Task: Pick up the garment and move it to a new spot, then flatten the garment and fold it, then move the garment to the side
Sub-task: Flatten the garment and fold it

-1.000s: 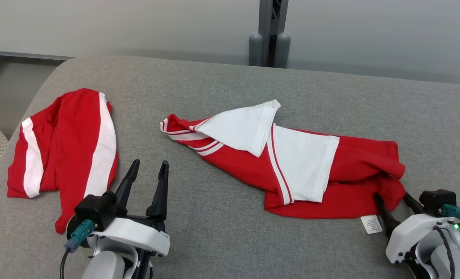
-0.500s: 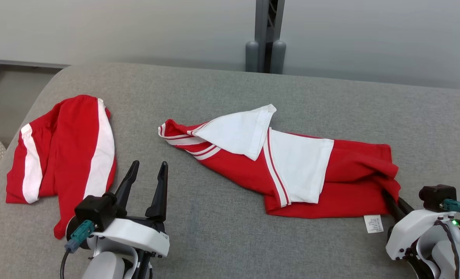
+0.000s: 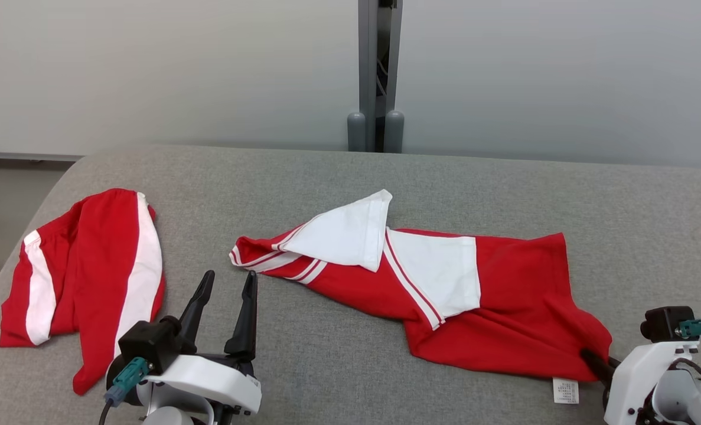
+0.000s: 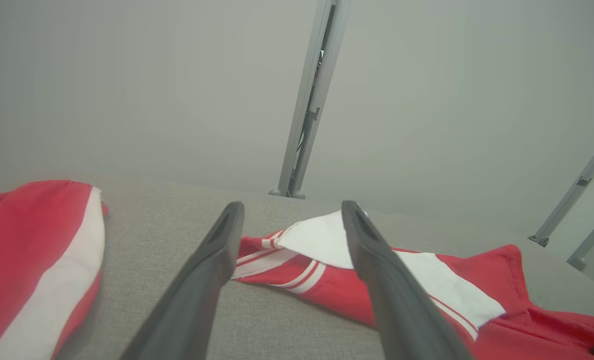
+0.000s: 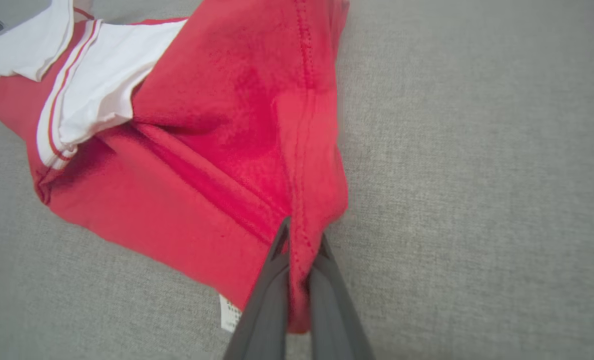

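1. The red and white shirt (image 3: 444, 295) is lying crumpled near the middle of the grey fabric-covered table (image 3: 326, 171). It is stretching sideways, with a white sleeve folded over its upper left part.
2. The right hand (image 3: 593, 358) is sitting at the shirt's lower right corner, clenched on the red hem.
3. In the right wrist view the two dark fingers (image 5: 271, 285) of that hand (image 5: 302, 235) are pressing together, with a ridge of the shirt (image 5: 216, 150) caught between them. A fold is running from the grip up into the shirt's red body.
4. A small white label (image 3: 565, 391) is hanging off the shirt's lower edge and lying on the table, just left of the right hand.
5. The left hand (image 3: 230, 275) is sitting left of the shirt's lower edge, apart from it and released. Its fingers are spread wide with nothing between them.
6. In the left wrist view the left hand (image 4: 292, 206) is pointing past the shirt's striped left end (image 4: 297, 275), which is showing between its fingers.
7. A second red garment (image 3: 90, 271) with white stripes is lying well to the left of the shirt, beyond the left hand.
8. A grey post (image 3: 377, 71) is standing behind the table, straight back from the shirt's white sleeve.
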You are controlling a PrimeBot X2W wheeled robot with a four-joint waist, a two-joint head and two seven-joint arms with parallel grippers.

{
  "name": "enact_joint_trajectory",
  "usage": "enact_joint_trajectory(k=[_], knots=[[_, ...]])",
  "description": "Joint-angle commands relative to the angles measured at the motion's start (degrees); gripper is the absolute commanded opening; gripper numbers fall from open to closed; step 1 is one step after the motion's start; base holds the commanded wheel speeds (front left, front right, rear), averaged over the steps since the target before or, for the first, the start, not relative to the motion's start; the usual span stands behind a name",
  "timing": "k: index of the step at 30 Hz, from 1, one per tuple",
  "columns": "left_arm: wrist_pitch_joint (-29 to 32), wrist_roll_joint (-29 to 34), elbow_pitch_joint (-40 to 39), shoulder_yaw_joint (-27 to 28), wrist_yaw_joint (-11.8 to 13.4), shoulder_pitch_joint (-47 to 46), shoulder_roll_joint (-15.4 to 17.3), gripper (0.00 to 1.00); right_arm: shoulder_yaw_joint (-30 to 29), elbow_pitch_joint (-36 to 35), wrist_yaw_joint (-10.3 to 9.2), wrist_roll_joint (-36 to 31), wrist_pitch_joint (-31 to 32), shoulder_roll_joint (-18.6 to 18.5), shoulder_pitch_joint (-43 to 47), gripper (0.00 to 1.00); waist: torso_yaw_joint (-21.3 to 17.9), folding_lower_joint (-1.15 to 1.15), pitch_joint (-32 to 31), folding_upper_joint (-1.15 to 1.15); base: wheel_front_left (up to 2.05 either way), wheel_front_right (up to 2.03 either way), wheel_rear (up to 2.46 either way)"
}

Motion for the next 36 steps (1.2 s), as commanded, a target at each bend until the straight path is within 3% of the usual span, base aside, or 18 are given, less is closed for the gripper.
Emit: enact_joint_trajectory(k=[1,8,14,19,27,28,29,36], knots=[[-0.2,-0.5,-0.2,0.0,0.5,0.4,0.2,1.00,-0.4,-1.3,-0.02,1.1,2.0,-1.1,1.0,0.00,-0.2,0.00,-0.3,0.00,0.00,0.00,0.00],[-0.2,-1.1,-0.8,-0.8,0.8,0.7,0.2,1.00,-3.8,-9.2,-0.01,1.1,6.0,-3.8,1.9,0.00,0.3,0.00,0.0,0.00,0.00,0.00,0.00],[-0.2,-1.0,-0.5,-1.3,0.2,-0.5,0.3,1.00,-7.6,-10.3,-0.01,-1.7,4.9,-1.5,-1.7,0.00,1.9,0.00,1.6,0.00,0.00,0.00,0.00],[-0.2,-0.1,-0.2,-1.4,-0.2,-1.7,0.2,1.00,-9.7,-6.4,-0.01,-4.8,2.8,1.0,-6.6,0.00,4.0,0.00,3.3,0.00,0.00,0.00,0.00],[-0.2,0.4,0.2,-1.9,-0.9,-3.1,0.2,1.00,-9.5,7.4,-0.01,-8.7,-1.5,5.8,-15.3,0.00,8.2,0.00,6.4,0.00,0.00,0.00,0.00],[-0.2,0.5,0.3,-2.0,-1.0,-3.2,0.2,1.00,-9.3,9.2,-0.02,-9.3,-2.0,5.9,-16.3,0.11,8.6,0.00,6.8,0.00,0.00,0.00,0.00],[-0.2,0.5,0.3,-2.0,-1.0,-3.5,0.2,1.00,-9.2,11.2,-0.01,-9.7,-2.6,6.1,-17.2,1.00,9.0,0.00,7.0,0.00,0.00,0.00,0.00],[-0.2,0.5,0.3,-1.6,-1.0,-3.3,0.2,1.00,-7.1,18.7,-0.02,-12.1,-7.5,7.6,-21.7,1.00,9.5,0.00,7.4,0.00,0.00,0.00,0.00]])
